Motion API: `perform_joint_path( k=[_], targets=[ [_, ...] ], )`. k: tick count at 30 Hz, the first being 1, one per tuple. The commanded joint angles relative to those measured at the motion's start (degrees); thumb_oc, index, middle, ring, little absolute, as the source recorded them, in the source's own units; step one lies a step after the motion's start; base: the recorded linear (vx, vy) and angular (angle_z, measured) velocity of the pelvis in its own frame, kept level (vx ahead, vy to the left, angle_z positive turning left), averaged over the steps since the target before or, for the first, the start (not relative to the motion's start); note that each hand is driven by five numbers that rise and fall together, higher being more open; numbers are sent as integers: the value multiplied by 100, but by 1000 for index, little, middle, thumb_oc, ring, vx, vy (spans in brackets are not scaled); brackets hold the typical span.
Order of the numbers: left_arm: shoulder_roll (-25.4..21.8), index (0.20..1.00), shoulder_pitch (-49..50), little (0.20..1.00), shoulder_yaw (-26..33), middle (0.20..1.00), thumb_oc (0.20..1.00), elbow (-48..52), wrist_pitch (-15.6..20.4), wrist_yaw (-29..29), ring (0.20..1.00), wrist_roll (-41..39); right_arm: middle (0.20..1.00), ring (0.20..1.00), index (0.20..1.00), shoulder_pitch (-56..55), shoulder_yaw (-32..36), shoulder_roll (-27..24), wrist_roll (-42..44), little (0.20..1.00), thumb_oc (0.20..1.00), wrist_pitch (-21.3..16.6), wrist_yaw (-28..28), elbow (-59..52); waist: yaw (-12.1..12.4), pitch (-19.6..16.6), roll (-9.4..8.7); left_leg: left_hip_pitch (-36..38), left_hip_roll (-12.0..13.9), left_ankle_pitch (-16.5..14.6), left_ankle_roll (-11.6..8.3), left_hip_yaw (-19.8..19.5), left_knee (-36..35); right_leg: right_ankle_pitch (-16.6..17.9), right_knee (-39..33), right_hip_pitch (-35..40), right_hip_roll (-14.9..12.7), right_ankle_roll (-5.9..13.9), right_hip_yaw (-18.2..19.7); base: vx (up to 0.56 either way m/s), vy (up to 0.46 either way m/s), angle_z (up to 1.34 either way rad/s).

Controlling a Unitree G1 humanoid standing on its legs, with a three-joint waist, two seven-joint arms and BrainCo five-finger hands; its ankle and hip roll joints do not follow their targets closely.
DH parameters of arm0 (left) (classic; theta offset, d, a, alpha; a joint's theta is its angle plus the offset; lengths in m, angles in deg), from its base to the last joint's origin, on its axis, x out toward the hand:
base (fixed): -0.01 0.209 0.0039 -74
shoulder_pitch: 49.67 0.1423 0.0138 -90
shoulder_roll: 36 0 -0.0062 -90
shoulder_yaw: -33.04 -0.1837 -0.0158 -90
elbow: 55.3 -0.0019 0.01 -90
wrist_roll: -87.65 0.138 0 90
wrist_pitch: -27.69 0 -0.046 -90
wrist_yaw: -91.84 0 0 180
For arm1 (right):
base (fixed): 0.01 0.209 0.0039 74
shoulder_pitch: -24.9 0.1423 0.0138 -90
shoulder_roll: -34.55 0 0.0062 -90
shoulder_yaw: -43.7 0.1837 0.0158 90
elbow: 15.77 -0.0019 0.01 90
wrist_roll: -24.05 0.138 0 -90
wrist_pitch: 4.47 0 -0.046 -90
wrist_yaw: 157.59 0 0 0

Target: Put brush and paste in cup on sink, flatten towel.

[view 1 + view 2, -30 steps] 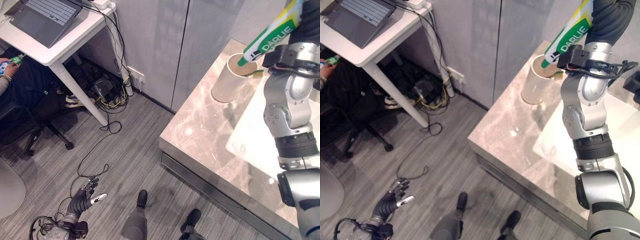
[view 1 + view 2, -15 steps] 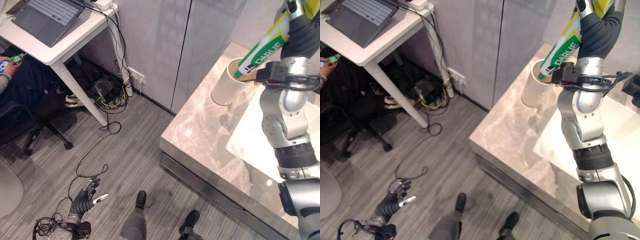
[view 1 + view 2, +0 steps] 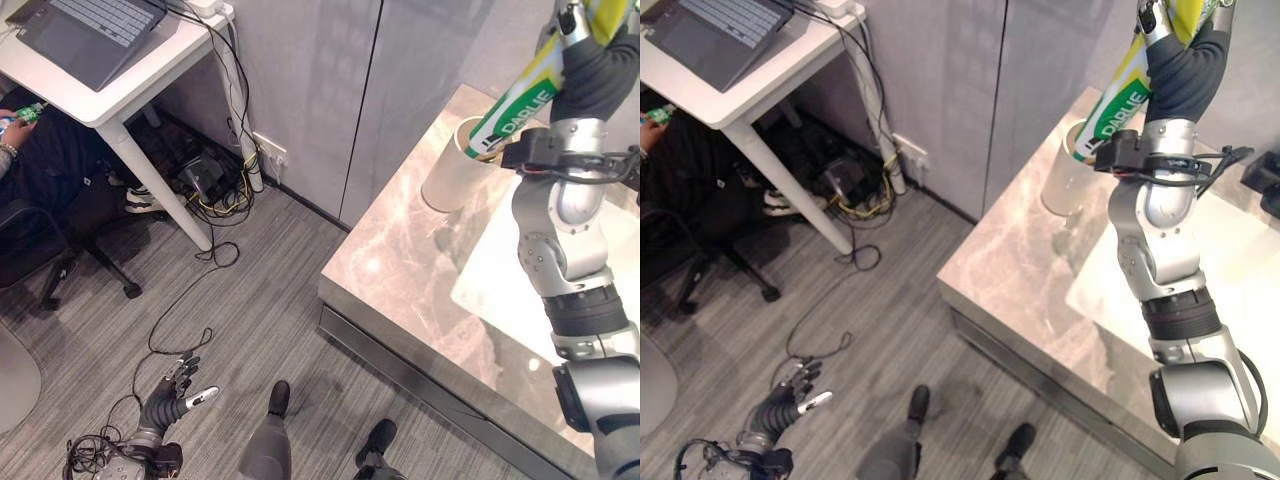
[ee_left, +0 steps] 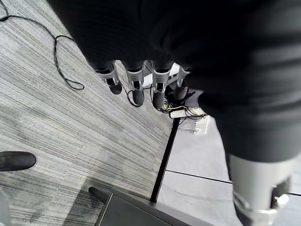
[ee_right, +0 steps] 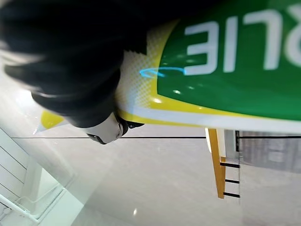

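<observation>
A green, yellow and white toothpaste tube (image 3: 520,100) slants steeply over the white cup (image 3: 448,175), which stands on the marble counter (image 3: 400,260). Its lower end reaches the cup's rim. My right hand (image 3: 1180,65) is shut on the tube's upper part at the top of the eye views. In the right wrist view the tube (image 5: 225,70) lies against the hand's dark cover (image 5: 66,61). My left hand (image 3: 168,398) hangs low over the grey floor, fingers (image 4: 136,84) straight and holding nothing.
A white sink basin (image 3: 500,285) is set in the counter right of the cup. At upper left stands a white desk (image 3: 120,100) with a laptop (image 3: 85,25), a seated person (image 3: 15,130) and an office chair beside it. Cables (image 3: 215,180) lie by the wall.
My right hand has come down and swung the tube more upright, its lower end staying at the cup's rim. The left hand has stayed low by the floor.
</observation>
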Motion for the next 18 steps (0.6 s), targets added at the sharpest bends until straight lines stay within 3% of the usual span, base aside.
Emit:
perform_joint_path(
  k=[1,3,4,6,18],
  targets=[
    [-280,1000,32,1000,-103,1000,1000,102,309,-46,1000,175,200,200,200,587,108,-328,-396,200,200,-154,17,-88,193,125,-124,53,-282,106,118,-112,-276,336,4,796,-511,715,-46,2,-1,3],
    [-273,1000,25,1000,-111,1000,1000,95,307,-34,1000,180,200,200,200,547,121,-318,-438,200,200,-141,0,-51,197,134,-120,43,-289,110,120,-124,-276,330,4,800,-507,715,-53,3,-1,3],
    [-178,1000,-607,1000,-408,1000,1000,-289,143,-374,1000,453,200,200,200,546,-86,4,-453,200,200,-113,15,-83,82,115,-162,51,-280,112,122,-101,-276,351,4,777,-496,715,-3,-9,20,3],
    [-29,1000,-902,1000,-757,1000,1000,-351,236,-268,1000,496,200,200,200,950,-303,3,-481,200,200,72,-83,545,43,108,-171,34,-285,123,139,-69,-276,354,4,739,-503,713,41,10,6,-2],
    [-128,1000,-571,1000,-494,1000,1000,-130,230,-57,1000,263,200,200,200,1169,-239,-244,-504,200,200,67,-106,718,75,107,-147,27,-300,131,142,-78,-276,393,4,741,-499,715,40,4,1,-2]
  ],
)
